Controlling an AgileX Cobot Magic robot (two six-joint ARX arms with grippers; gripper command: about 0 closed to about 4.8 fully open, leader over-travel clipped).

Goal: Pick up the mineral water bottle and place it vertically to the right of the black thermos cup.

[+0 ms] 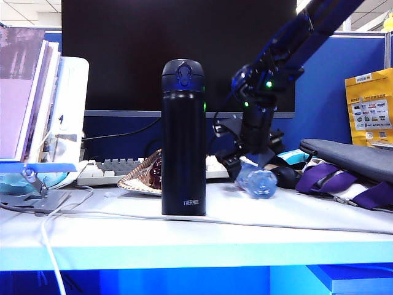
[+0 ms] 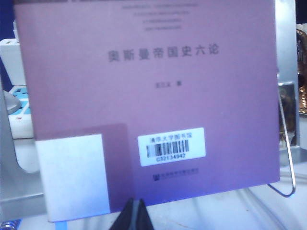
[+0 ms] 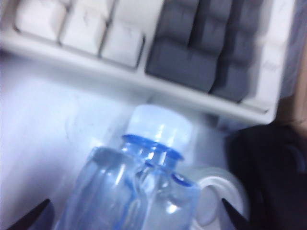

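A clear, bluish mineral water bottle (image 1: 256, 181) lies on its side on the white tabletop (image 1: 258, 230), to the right of the upright black thermos cup (image 1: 183, 137) and a little behind it, with a gap between the two. In the right wrist view the bottle's white cap (image 3: 160, 125) points toward a grey and white keyboard (image 3: 192, 52) just beyond it. The right claw (image 1: 245, 167) hangs directly over the bottle, its two dark fingertips (image 3: 31, 216) spread wide, one on each side of the bottle's shoulder and not yet touching it. The grasp looks about to begin. To do it well, the claw probably needs to sink until the fingers straddle the body, close on the pinched waist rather than the slippery shoulder, and squeeze gently, since thin plastic likely buckles. The bottle must then be tipped upright and set down cap up on the bare tabletop to the thermos's right, without bumping the thermos or the purple-strapped bag (image 1: 344, 175) nearby. The left claw (image 2: 131, 216) is parked far to the left, its dark tips pressed together in front of a purple book (image 2: 148, 96).
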